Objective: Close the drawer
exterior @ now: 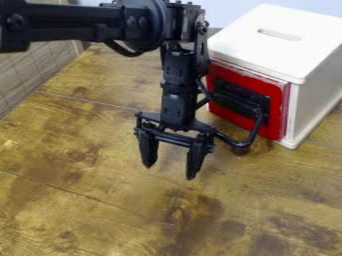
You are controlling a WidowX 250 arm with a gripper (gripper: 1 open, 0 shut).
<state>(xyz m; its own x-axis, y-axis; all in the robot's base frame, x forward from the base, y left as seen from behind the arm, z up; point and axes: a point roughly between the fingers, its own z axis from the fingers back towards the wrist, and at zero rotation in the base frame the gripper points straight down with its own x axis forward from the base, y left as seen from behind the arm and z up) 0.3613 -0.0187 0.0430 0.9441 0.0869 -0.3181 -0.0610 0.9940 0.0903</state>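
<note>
The red drawer (249, 96) sits in the white cabinet (281, 50) at the right, its front about flush with the cabinet face. It has a black plate and a large black loop handle (238, 130) that juts out toward the table's middle. My gripper (174, 160) hangs from the black arm, pointing down, just left of and in front of the handle. Its two black fingers (150, 152) are spread apart and hold nothing. The arm hides the handle's left end.
The wooden table (80, 210) spreads out to the front and left. A brick-patterned wall (27, 60) stands at the far left. The cabinet has a slot (279, 35) on top.
</note>
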